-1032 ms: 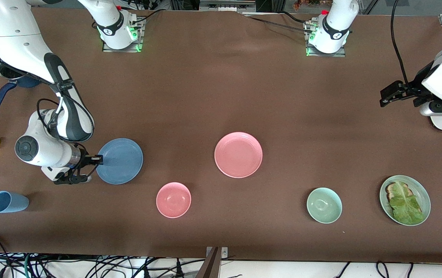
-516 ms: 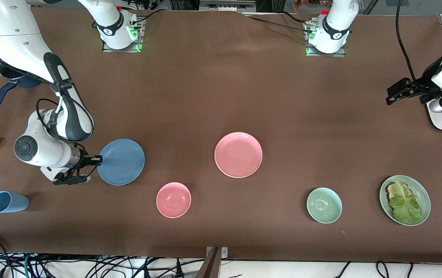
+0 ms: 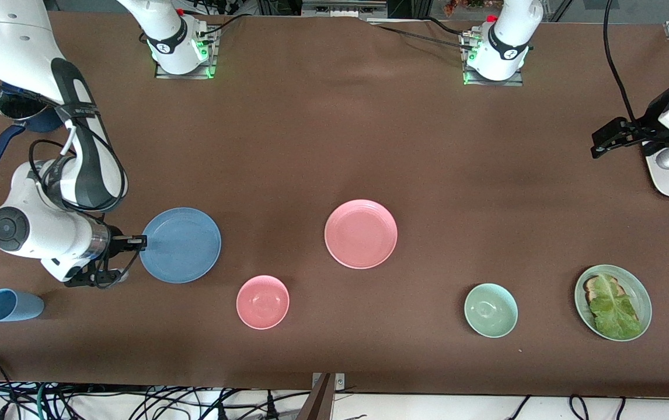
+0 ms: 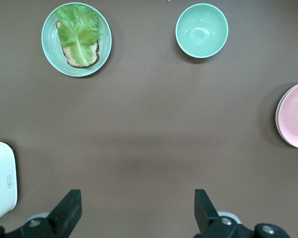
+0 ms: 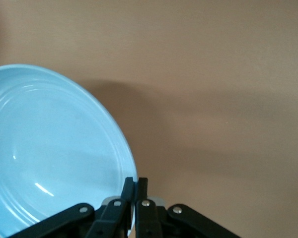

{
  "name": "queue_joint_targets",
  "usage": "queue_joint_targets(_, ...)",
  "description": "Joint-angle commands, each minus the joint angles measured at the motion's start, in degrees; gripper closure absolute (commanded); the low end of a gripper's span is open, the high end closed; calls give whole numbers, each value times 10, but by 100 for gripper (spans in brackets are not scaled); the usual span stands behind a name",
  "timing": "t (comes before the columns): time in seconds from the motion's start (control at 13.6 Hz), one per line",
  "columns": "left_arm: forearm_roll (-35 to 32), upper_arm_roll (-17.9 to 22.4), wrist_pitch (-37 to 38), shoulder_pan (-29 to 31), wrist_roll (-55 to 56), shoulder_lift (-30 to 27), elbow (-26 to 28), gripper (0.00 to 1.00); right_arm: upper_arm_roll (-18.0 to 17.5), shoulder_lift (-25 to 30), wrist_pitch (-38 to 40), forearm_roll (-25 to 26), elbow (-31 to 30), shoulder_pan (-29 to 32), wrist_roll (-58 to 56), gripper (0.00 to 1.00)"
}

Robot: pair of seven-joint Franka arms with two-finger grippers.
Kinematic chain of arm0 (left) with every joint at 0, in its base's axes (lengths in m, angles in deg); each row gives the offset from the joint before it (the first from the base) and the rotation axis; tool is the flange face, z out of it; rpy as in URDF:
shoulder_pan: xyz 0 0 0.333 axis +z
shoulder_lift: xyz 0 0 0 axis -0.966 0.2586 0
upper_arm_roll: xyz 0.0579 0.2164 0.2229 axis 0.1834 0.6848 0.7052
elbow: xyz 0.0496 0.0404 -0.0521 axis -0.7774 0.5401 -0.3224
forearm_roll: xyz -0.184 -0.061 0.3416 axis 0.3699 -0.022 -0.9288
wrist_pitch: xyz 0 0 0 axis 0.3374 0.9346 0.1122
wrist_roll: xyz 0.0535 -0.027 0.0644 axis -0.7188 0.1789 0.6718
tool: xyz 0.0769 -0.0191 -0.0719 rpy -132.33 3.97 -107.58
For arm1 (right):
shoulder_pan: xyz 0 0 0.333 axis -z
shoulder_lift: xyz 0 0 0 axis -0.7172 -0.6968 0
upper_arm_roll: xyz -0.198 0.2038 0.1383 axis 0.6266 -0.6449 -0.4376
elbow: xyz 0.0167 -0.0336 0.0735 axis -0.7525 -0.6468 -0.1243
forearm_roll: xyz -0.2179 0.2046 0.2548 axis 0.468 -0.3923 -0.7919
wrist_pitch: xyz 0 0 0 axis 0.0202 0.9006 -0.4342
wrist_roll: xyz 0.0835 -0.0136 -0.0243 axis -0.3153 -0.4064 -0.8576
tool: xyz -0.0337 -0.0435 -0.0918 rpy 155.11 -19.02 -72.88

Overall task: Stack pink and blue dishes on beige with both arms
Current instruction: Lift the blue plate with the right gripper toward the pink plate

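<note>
My right gripper [image 3: 136, 240] is pinched on the rim of the blue plate [image 3: 181, 245], at the edge toward the right arm's end of the table; in the right wrist view the fingers [image 5: 135, 191] are pressed together on that rim, and the plate casts a shadow on the cloth. The pink plate [image 3: 361, 234] lies flat mid-table, well apart from it. My left gripper [image 3: 609, 137] hangs over the left arm's end of the table, fingers [image 4: 69, 208] spread wide, holding nothing.
</note>
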Motion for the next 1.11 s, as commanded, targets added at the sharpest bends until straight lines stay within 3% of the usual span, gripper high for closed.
queue_joint_targets(0.0, -5, 0, 3, 0, -4, -17, 14, 0, -32, 21, 56, -7, 23, 2, 28, 100)
queue_joint_targets(0.44, -3, -2, 3, -1, -4, -11, 10, 0, -148, 30, 72, -1, 24, -2, 194, 100)
queue_joint_targets(1.03, -5, -2, 3, -7, 0, -3, 1, 0, -151, -5, -22, 30, 24, -159, 453, 100)
